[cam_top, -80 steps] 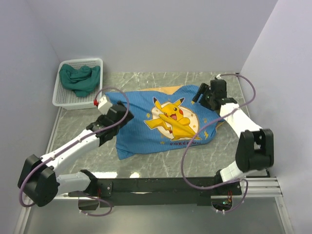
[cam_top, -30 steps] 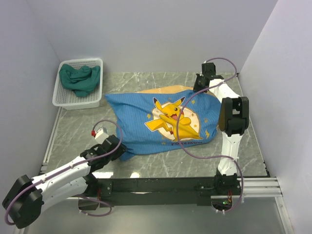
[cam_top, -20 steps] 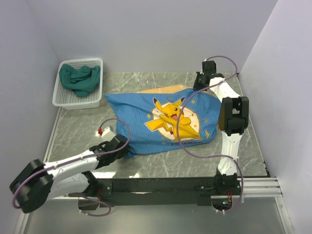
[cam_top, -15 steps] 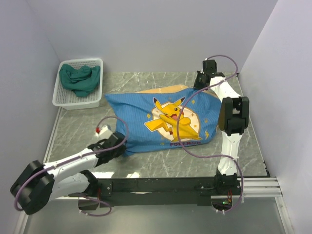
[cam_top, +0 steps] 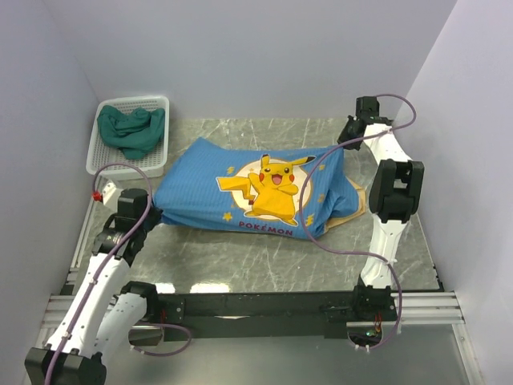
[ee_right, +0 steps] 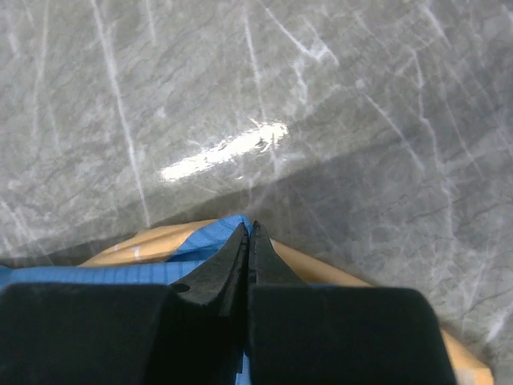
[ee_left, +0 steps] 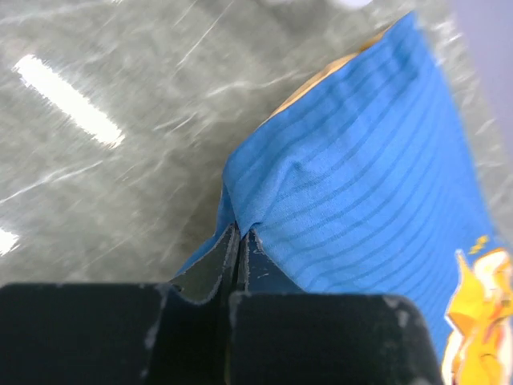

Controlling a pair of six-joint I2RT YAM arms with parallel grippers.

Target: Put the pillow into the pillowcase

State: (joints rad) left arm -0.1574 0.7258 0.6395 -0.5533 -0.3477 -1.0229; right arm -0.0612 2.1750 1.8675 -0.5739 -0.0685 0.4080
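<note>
The blue striped pillowcase (cam_top: 264, 192) lies stretched across the middle of the marble-patterned table (cam_top: 240, 257), its yellow cartoon print face up, as I hold it from both ends. My left end effector (ee_left: 239, 234) is closed tight on a pinch of blue fabric at the near-left corner, the cloth puckering right at the fingertips. My right end effector (ee_right: 248, 233) is likewise clamped shut, on the far-right corner, where the blue edge meets the mustard lining (cam_top: 362, 207).

No cream-white pillow shows in any view, neither on the table nor poking from the case. The case looks rounded and full rather than flat, so I judge that the pillow is already inside it, though I cannot confirm that from here. The lining spills out at the right-hand end, which suggests that the opening lies there and is not yet neatly drawn over its contents.

By my reckoning the main insertion is done. What remains is to tug the case straight, settle the filling toward the closed end, tidy the open end, and let go. A white basket (cam_top: 128, 172) holding a green cloth (cam_top: 131, 128) sits at the far left, well apart from the work.
</note>
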